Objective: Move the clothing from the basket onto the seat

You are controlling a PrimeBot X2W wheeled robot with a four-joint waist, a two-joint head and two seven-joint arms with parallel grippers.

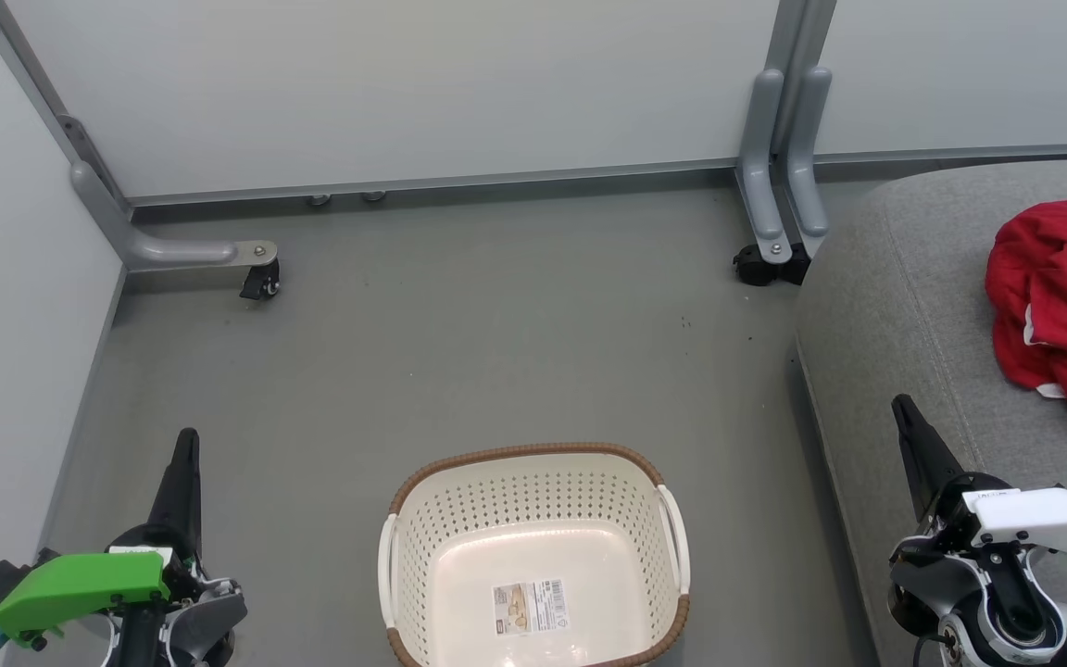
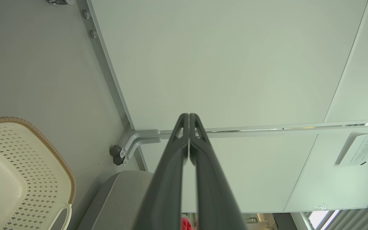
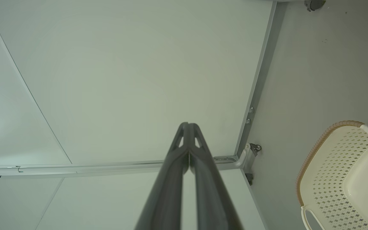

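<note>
A grey floor is bounded at the far side and on the left by pale partition panels, which stand on two grey metal feet with castors. One basket stands on the floor at the near centre. Its bare cream bottom carries a barcode sticker. One seat fills the right side, and the clothing lies on it as a single crumpled red heap at the far right edge, well apart from the basket. How many garments are in the heap cannot be told.

There are two grippers. The left gripper hangs over the floor at the near left and the right gripper over the seat's near left edge. Both have their fingers pressed together on nothing.

The head view shows only part of the heap, whereas the left wrist view shows a seat corner, a sliver of red and a paper notice on a panel. The right wrist view shows the basket's perforated wall and one white handle.
</note>
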